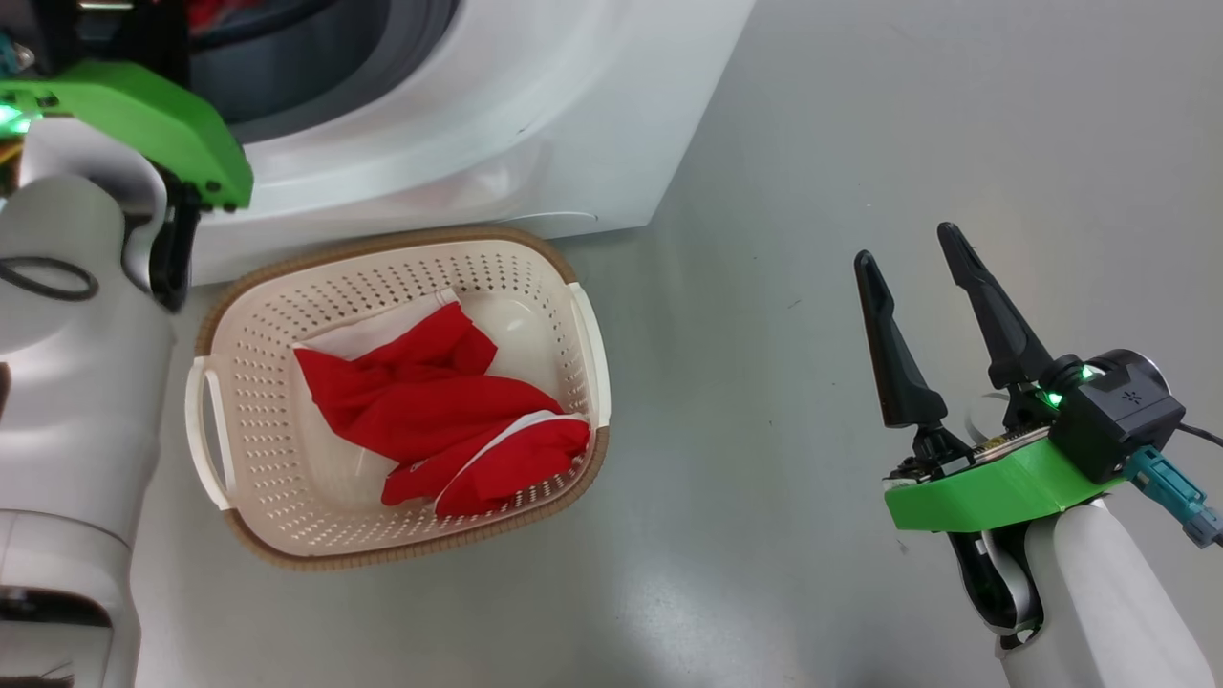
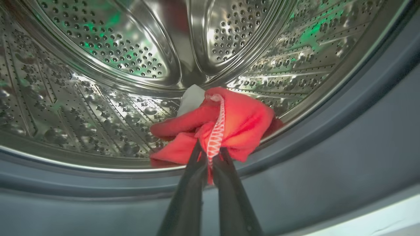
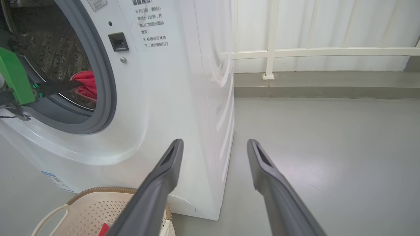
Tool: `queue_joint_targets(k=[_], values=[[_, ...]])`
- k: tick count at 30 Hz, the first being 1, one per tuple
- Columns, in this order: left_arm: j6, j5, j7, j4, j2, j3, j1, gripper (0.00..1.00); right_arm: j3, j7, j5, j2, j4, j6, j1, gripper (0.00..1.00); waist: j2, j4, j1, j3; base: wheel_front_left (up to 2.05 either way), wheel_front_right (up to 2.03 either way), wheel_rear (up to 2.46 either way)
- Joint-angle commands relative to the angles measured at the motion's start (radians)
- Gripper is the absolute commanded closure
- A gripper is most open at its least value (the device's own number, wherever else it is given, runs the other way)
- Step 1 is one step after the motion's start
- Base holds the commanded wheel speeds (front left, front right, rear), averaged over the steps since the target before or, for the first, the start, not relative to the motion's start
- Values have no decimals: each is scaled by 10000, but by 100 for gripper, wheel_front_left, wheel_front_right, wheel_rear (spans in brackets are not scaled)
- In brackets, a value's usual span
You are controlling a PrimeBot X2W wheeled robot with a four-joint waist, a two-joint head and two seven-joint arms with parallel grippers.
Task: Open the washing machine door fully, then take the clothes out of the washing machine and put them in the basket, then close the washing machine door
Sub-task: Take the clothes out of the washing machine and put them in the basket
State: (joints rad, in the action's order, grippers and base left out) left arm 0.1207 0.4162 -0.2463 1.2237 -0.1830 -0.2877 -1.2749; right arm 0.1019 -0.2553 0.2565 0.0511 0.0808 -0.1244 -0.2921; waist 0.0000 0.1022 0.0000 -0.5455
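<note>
A smooth grey floor [image 1: 841, 143] runs up to a pale kerb with a white railing [image 3: 295, 52] and light curtains behind it. The white washing machine [image 1: 535, 105] stands on this floor, its round opening edged by a grey rubber ring [image 3: 106, 82] and showing the holed steel drum [image 2: 98, 49] inside.

The left arm reaches into the opening. The left tool [image 2: 210, 154] has its two dark fingers pressed together on a red garment [image 2: 242, 121], pinching it at a fold where a strip of white netted trim runs down between the fingertips. The garment lies bunched at the front lip of the drum, just inside the rubber ring, and a small white cloth [image 2: 192, 98] pokes out behind it.

The basket [image 1: 401, 253] sits on the floor right in front of the machine, its brown rim close to the machine's base. Inside it lie more red clothes [image 1: 430, 401] with white trim, crumpled across the middle and toward the near side, over a white piece [image 1: 368, 330] at the far side.

The right tool [image 1: 906, 244] hangs over bare floor, well to the right of the basket. Its fingers are spread wide with nothing between them, pointing past the machine's right front corner.
</note>
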Motion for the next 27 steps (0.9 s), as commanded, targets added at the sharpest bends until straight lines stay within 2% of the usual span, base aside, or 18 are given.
queue_joint_targets(k=[1,8,17,27], values=[[-12,157,-139,-610,-481,275,100,100,147,-65,52,-9,-225,-63,-27,0,0,-82,0,24,0,0,0],[-23,-24,-151,-2689,-602,826,1080,100,104,-65,7,-9,-182,-63,-150,0,0,-198,0,129,0,0,0],[-15,-502,-153,-4955,-456,1790,2765,100,58,-65,-57,-9,-106,-63,-59,0,0,-286,0,678,0,0,0],[57,-777,-154,-6412,-135,2617,4845,100,-13,-65,-90,-9,61,-63,333,0,0,-490,0,1768,0,0,0]])
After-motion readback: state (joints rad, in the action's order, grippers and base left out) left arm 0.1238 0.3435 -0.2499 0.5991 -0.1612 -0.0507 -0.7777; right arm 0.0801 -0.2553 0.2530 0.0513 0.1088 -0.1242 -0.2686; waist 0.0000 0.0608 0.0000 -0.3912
